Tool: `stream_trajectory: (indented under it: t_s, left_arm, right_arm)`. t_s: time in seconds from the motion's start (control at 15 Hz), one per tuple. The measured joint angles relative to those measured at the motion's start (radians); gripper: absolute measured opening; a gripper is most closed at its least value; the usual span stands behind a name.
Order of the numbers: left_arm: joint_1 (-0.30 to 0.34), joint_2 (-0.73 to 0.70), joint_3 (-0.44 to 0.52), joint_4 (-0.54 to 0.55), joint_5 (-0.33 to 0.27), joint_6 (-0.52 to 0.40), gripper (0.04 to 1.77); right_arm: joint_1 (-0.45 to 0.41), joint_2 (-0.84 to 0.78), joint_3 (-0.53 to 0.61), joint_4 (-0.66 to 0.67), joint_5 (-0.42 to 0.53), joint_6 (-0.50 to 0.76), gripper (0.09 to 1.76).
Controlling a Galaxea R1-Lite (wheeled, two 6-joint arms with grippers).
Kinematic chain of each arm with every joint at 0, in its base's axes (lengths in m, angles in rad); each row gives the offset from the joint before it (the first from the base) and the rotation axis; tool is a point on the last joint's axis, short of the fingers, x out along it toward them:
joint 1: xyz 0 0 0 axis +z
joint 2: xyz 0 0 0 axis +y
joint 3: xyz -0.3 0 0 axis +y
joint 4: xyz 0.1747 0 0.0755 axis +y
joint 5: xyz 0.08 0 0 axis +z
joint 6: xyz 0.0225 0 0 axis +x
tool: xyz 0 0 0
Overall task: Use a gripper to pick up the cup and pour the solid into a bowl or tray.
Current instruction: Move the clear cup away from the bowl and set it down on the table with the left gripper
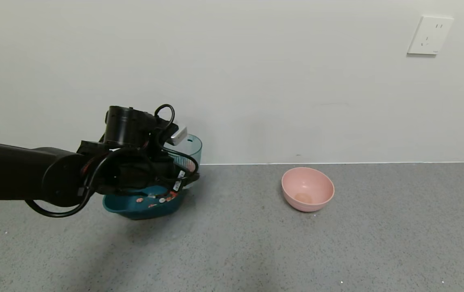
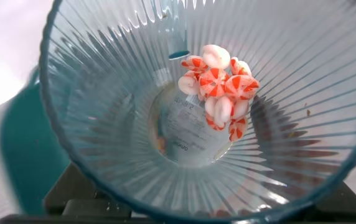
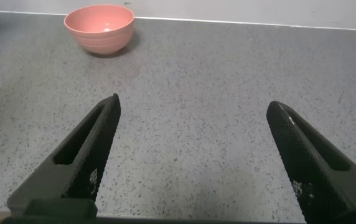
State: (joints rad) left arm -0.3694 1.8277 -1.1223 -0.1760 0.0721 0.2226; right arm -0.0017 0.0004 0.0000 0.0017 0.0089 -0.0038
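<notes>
The grey speckled tabletop point(image 1: 337, 243) runs back to a plain white wall point(image 1: 256, 61), which carries a white socket plate point(image 1: 430, 35) high on the robot's right. From the left a thick black arm point(image 1: 17, 170) reaches across the table and ends in the left gripper point(image 1: 163, 170), whose wrist module and looping cables cover much of what lies behind them in the head view. Under that gripper sits the dark teal tub point(image 1: 122, 207) on the table, its near wall showing and a scatter of orange-red and white pieces point(image 1: 155, 198) visible inside it. The left gripper is clamped on the cup point(image 1: 191, 148), a clear blue-green ribbed tumbler held tipped above the tub at its far right side; only the upper part of the cup shows past the gripper in the head view. The left wrist view looks straight into the cup's mouth point(image 2: 103, 124), where a cluster of the solid point(image 2: 218, 87) clings to the inner wall near the base, while the teal tub point(image 2: 22, 155) shows as a blur beyond the rim. Well apart to the right stands a round pink bowl point(image 1: 307, 189), level on the table. The right gripper point(image 3: 193, 155) hangs well above bare tabletop with its two black fingers point(image 3: 84, 149) spread wide, the pink bowl point(image 3: 99, 28) far beyond them
</notes>
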Motion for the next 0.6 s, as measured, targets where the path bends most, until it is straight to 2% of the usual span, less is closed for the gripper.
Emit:
stream_trajectory:
  t_s: [0.2,0.4,0.6]
  left_arm:
    - [-0.087,0.027,0.01,-0.107,-0.003,-0.046,1.26]
    - [-0.126,0.089,0.024,-0.187,-0.038,-0.123,1.25]
    - [-0.133,0.166,0.023,-0.248,-0.059,-0.139,1.25]
  right_arm:
    - [0.0,0.0,0.0,0.0,0.0,-0.001,1.71]
    - [0.0,0.0,0.0,0.0,0.0,0.0,1.71]
    - [0.0,0.0,0.0,0.0,0.0,0.0,1.71]
